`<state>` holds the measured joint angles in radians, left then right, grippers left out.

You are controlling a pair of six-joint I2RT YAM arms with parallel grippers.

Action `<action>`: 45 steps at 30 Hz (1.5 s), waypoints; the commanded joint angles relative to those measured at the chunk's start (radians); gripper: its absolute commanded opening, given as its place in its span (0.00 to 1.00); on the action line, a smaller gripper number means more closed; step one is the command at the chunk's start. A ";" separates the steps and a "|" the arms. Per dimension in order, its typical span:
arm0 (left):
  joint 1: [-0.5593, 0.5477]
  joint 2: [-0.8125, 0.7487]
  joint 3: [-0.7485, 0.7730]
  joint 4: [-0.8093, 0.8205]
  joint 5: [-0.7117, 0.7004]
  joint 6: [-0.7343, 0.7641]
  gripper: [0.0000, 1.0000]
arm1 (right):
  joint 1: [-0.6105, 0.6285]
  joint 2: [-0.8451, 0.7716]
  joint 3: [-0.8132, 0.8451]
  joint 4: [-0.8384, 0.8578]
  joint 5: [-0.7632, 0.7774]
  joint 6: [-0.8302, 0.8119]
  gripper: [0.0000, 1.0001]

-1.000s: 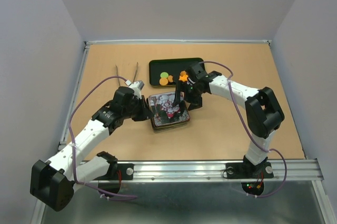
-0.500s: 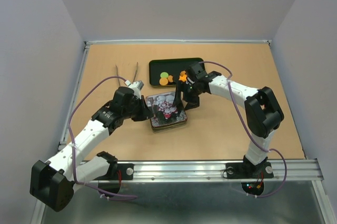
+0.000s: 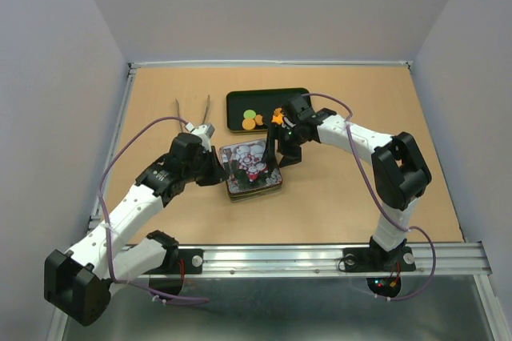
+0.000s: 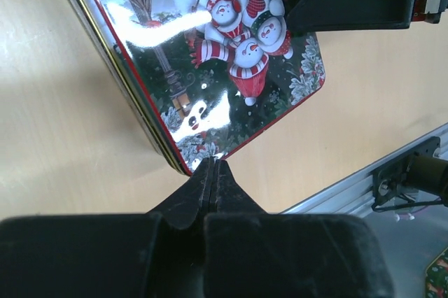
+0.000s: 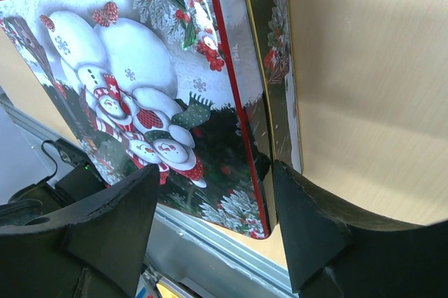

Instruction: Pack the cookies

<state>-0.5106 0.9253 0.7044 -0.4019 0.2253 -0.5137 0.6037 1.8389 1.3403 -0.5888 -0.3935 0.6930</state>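
The cookies (image 3: 253, 119), one green and a few orange, lie in a black tray (image 3: 296, 97) at the back centre. A tin with a snowman lid (image 3: 252, 166) sits just in front of the tray. It also shows in the left wrist view (image 4: 210, 67) and the right wrist view (image 5: 140, 88). My left gripper (image 3: 224, 171) is shut, its tips (image 4: 212, 166) against the lid's left corner edge. My right gripper (image 3: 276, 153) is open and straddles the tin's right edge (image 5: 215, 171), one finger over the lid and the other beside the tin's wall.
A pair of thin tongs (image 3: 192, 109) lies left of the tray. A metal rail (image 3: 320, 257) runs along the near table edge. Walls close the table at the left, back and right.
The snowman lid and tin have shifted slightly left and back, and the lid now sits more squarely over the tin. Both grippers followed it a little.
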 commanded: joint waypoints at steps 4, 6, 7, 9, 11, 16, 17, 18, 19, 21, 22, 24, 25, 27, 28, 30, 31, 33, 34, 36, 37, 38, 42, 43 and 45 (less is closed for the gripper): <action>-0.014 0.010 0.061 -0.038 -0.040 0.018 0.00 | 0.008 -0.033 0.030 0.053 -0.025 -0.001 0.70; -0.017 0.027 0.072 -0.035 -0.050 0.017 0.00 | 0.008 -0.033 0.025 0.055 -0.025 0.000 0.70; -0.019 0.043 0.073 -0.031 -0.049 0.018 0.00 | 0.008 -0.032 0.023 0.057 -0.025 0.002 0.70; -0.026 0.058 0.070 -0.003 -0.034 0.018 0.00 | 0.008 -0.032 0.016 0.057 -0.025 0.002 0.70; -0.055 0.090 0.073 0.015 -0.030 0.012 0.00 | 0.008 -0.030 0.010 0.058 -0.027 0.002 0.70; -0.092 0.174 0.072 -0.012 -0.119 -0.031 0.00 | 0.010 -0.032 0.002 0.061 -0.025 0.002 0.70; -0.092 0.197 0.058 -0.034 -0.145 -0.054 0.00 | 0.008 -0.032 0.000 0.061 -0.025 0.002 0.70; -0.094 0.223 0.035 -0.084 -0.190 -0.093 0.00 | 0.008 -0.030 -0.001 0.061 -0.027 0.000 0.70; -0.100 0.254 0.038 -0.116 -0.214 -0.109 0.00 | 0.008 -0.033 -0.003 0.061 -0.025 0.000 0.70; -0.111 0.311 0.053 -0.158 -0.269 -0.135 0.00 | 0.008 -0.033 -0.003 0.063 -0.025 -0.003 0.70; -0.109 0.310 0.049 -0.163 -0.276 -0.141 0.00 | 0.008 -0.033 -0.004 0.061 -0.024 -0.004 0.70; -0.109 0.303 0.041 -0.163 -0.280 -0.151 0.00 | 0.008 -0.033 -0.004 0.061 -0.024 -0.006 0.70; -0.108 0.303 0.035 -0.161 -0.277 -0.155 0.00 | 0.008 -0.032 -0.004 0.061 -0.025 -0.007 0.70; -0.108 0.313 0.029 -0.153 -0.271 -0.151 0.00 | 0.010 -0.033 -0.009 0.061 -0.025 -0.010 0.70; -0.108 0.317 0.035 -0.152 -0.265 -0.149 0.00 | 0.008 -0.032 -0.009 0.060 -0.025 -0.010 0.70; -0.109 0.305 0.047 -0.147 -0.267 -0.144 0.00 | 0.008 -0.030 -0.010 0.061 -0.028 -0.010 0.70; -0.109 0.296 0.056 -0.146 -0.273 -0.143 0.00 | 0.008 -0.030 -0.010 0.061 -0.027 -0.010 0.70; -0.109 0.259 0.102 -0.150 -0.284 -0.140 0.00 | 0.010 -0.029 -0.010 0.061 -0.027 -0.010 0.70; -0.109 0.248 0.121 -0.153 -0.293 -0.135 0.00 | 0.008 -0.029 -0.009 0.061 -0.025 -0.010 0.70; -0.108 0.234 0.186 -0.170 -0.314 -0.140 0.00 | 0.010 -0.027 -0.009 0.063 -0.025 -0.013 0.70; -0.108 0.234 0.210 -0.184 -0.326 -0.137 0.00 | 0.008 -0.027 -0.007 0.060 -0.024 -0.012 0.70; -0.109 0.236 0.233 -0.193 -0.334 -0.135 0.00 | 0.008 -0.027 -0.006 0.061 -0.024 -0.013 0.70; -0.108 0.248 0.348 -0.235 -0.365 -0.123 0.00 | 0.010 -0.026 -0.001 0.061 -0.010 -0.015 0.70; -0.106 0.250 0.362 -0.241 -0.379 -0.115 0.00 | 0.008 -0.029 0.000 0.061 -0.005 -0.015 0.70; -0.108 0.248 0.391 -0.248 -0.394 -0.112 0.00 | 0.010 -0.030 0.002 0.061 0.004 -0.016 0.71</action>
<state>-0.6201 1.1973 1.0355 -0.5964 -0.1036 -0.6476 0.6037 1.8385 1.3399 -0.5632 -0.4042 0.6910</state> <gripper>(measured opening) 0.025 0.704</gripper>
